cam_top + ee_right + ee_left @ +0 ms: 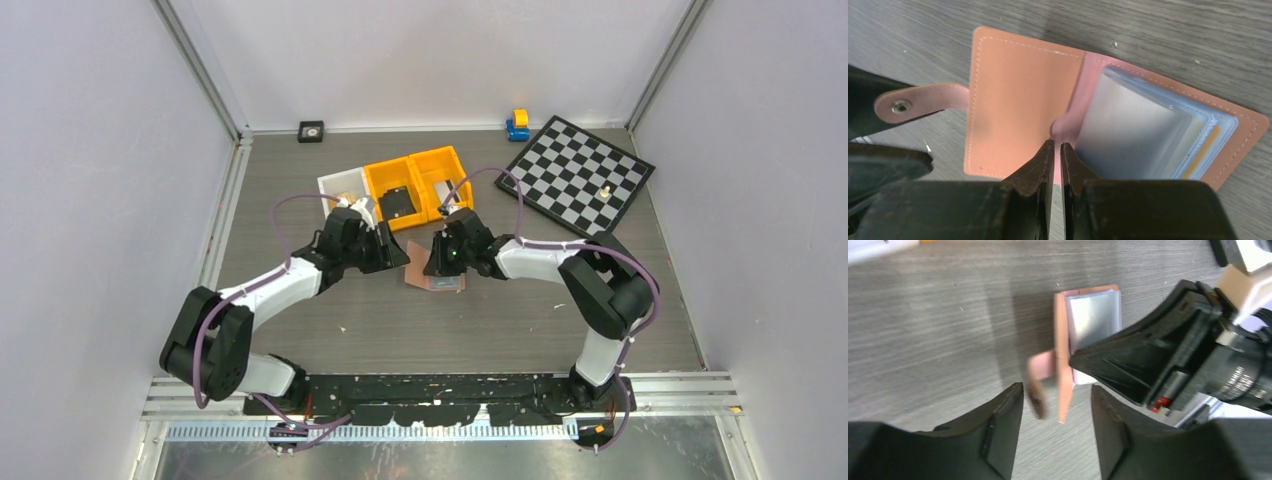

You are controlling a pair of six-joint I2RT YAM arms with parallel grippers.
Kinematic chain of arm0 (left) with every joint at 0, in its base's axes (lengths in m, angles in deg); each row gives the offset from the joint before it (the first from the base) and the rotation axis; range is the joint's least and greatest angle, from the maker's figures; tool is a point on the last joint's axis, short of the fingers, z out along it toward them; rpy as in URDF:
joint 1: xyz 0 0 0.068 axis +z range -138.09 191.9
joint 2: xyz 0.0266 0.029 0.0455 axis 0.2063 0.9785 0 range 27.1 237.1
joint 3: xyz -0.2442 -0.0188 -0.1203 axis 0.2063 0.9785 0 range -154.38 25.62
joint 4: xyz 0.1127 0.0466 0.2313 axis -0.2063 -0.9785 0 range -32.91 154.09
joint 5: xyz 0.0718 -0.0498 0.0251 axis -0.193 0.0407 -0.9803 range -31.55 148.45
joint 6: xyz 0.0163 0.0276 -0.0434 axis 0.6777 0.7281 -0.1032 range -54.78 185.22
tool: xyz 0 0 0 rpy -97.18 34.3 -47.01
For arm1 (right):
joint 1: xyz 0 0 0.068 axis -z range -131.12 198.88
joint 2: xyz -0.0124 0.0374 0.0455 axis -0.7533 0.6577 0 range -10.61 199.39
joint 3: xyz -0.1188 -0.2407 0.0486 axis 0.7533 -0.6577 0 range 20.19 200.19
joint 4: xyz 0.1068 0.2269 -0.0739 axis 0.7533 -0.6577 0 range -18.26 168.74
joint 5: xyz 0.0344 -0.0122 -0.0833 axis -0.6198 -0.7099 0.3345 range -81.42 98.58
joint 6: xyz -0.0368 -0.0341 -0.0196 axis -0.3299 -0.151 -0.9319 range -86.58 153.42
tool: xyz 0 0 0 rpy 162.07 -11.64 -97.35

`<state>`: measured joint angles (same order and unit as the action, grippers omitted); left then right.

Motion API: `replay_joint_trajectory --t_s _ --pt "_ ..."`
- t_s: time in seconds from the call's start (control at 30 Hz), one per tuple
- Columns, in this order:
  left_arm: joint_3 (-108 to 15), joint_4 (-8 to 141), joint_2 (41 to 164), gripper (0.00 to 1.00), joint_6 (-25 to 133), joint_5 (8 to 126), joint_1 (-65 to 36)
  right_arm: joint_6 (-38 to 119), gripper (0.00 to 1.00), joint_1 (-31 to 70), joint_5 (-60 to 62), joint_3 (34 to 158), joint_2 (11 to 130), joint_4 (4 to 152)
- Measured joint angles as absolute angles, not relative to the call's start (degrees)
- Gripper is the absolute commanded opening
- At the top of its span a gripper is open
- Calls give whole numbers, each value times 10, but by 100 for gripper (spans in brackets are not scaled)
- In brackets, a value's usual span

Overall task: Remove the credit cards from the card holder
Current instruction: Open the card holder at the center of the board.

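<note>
Centre of the top view: both arms bend inward over the counter (350, 325) to the open card holder (1018, 100). The right pincer (1058, 145) pinches its pink inner fold. The left pincer (1057, 390) gapes wide, the snap tab (1040, 367) between its fingers.

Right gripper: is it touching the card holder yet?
Touching. In the right wrist view the right gripper has its jaws nearly closed on the pink inner fold of the card holder, and the leather bunches up at their tips.
</note>
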<state>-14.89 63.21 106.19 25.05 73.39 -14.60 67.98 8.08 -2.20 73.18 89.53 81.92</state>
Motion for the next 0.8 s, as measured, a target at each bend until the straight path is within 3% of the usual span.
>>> replay_joint_trajectory --t_s 0.2,0.37,0.53,0.67,0.73,0.8 --pt "-136 659 1070 61 246 764 -146 679 13 80 -36 741 919 821" --pt "-156 662 1130 54 239 781 -144 679 12 79 -43 744 923 825" --pt "-175 649 1170 56 236 787 -137 679 12 79 -41 744 923 826" --pt "-175 633 1150 64 237 779 -130 680 12 79 -37 744 923 826" --pt "-174 621 1122 80 239 770 -129 680 12 79 -33 740 921 830" --pt "-174 613 1092 89 247 755 -128 680 12 78 -25 730 914 834"
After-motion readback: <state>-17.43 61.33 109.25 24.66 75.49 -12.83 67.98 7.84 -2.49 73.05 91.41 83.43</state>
